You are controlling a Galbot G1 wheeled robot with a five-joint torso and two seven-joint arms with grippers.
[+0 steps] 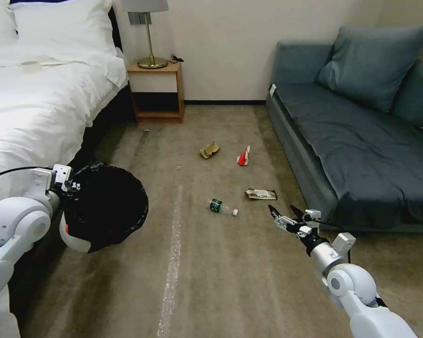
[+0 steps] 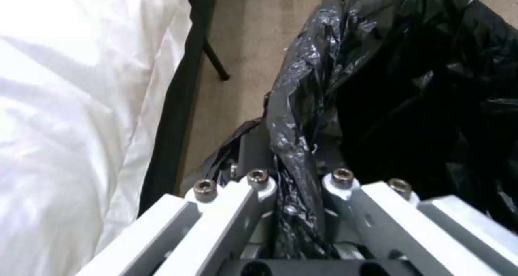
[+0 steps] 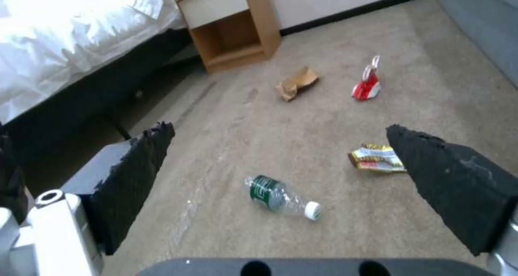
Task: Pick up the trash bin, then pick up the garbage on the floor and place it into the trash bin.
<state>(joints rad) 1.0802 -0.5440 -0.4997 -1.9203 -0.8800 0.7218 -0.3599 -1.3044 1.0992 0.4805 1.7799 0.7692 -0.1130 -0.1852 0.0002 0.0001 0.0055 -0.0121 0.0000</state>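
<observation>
Black liner bag drapes the trash bin (image 1: 87, 234), held off the carpet beside the bed (image 1: 42, 108) by the left gripper (image 2: 299, 195), clamped on its rim. Right gripper (image 1: 283, 212) hangs spread wide above the bottle (image 1: 222, 207), near the snack wrapper (image 1: 261, 194).

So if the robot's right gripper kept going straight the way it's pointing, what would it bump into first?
Probably the nightstand. The open right gripper points forward, almost level, though the bottle lies between its fingers in the wrist view. The snack wrapper sits off to the side. Depth is hard to judge.
</observation>
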